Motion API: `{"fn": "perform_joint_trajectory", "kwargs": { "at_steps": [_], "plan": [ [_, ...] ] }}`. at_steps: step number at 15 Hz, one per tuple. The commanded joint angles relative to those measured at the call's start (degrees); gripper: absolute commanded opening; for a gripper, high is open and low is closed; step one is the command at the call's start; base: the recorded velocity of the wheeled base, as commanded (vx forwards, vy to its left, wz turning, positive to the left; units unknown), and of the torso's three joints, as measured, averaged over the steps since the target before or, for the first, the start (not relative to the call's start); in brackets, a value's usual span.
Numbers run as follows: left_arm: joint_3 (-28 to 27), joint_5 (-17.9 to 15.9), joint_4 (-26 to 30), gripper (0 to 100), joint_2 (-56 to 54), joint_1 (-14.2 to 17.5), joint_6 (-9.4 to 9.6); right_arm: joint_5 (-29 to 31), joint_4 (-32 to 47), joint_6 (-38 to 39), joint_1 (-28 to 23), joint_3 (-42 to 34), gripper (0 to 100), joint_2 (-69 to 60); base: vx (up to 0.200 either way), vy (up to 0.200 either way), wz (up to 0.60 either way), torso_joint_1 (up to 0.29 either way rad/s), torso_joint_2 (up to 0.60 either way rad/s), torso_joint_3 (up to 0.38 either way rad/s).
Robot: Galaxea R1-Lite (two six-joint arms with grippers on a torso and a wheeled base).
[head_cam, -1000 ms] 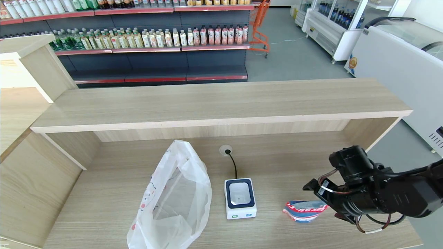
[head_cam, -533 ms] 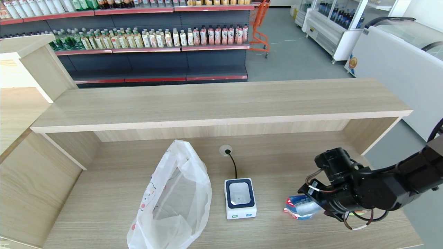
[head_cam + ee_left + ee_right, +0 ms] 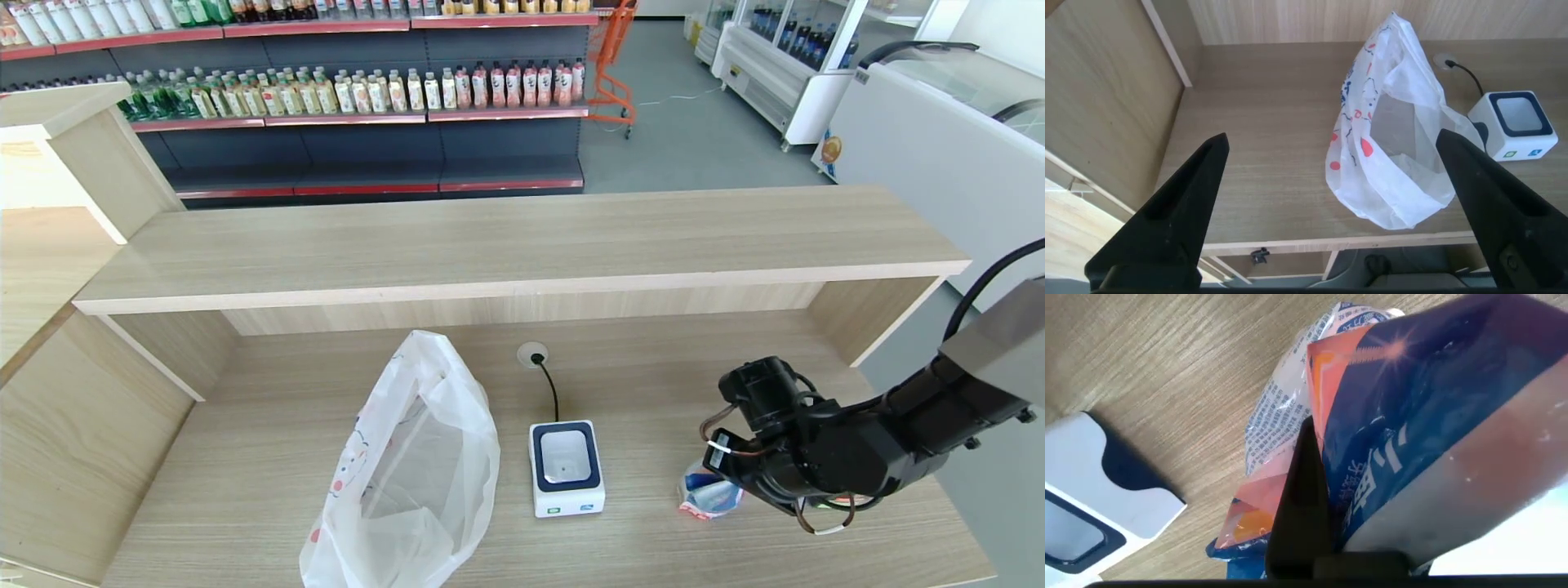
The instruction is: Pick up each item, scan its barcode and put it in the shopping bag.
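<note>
Right gripper: fingers pinch the snack packet, which sits between them, low over the counter. Left gripper: fingers spread wide, holding nothing. The scanner lies beside the right fingers, between packet and shopping bag. The bag stands open beyond the left fingers. The scanner cable runs farther back.
</note>
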State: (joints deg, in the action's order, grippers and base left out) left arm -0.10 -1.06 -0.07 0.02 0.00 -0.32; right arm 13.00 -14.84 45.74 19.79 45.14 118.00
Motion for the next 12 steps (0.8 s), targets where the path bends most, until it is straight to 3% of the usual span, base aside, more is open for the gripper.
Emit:
{"fn": "perform_joint_trajectory", "kwargs": {
  "at_steps": [1,3,7,12],
  "plan": [
    [0.01,0.01,-0.01,100,-0.02,0.0,-0.03,1.07,-0.72,-1.09,0.17,-0.32,0,1.53,0.0,0.0,0.0,0.0,0.0,0.0],
    [0.01,0.01,-0.01,100,-0.02,0.0,-0.03,-0.34,-0.9,-4.43,-0.36,-0.49,0,-3.75,0.0,0.0,0.0,0.0,0.0,0.0],
    [0.01,0.01,-0.01,100,-0.02,0.0,-0.03,-15.46,1.3,-15.15,-1.24,-1.64,0,-19.3,0.0,0.0,0.0,0.0,0.0,0.0],
    [0.01,0.01,-0.01,100,-0.02,0.0,-0.03,-54.48,1.39,-33.43,-14.07,-1.99,0,-28.09,0.0,0.0,0.0,0.0,0.0,0.0]
  ]
}}
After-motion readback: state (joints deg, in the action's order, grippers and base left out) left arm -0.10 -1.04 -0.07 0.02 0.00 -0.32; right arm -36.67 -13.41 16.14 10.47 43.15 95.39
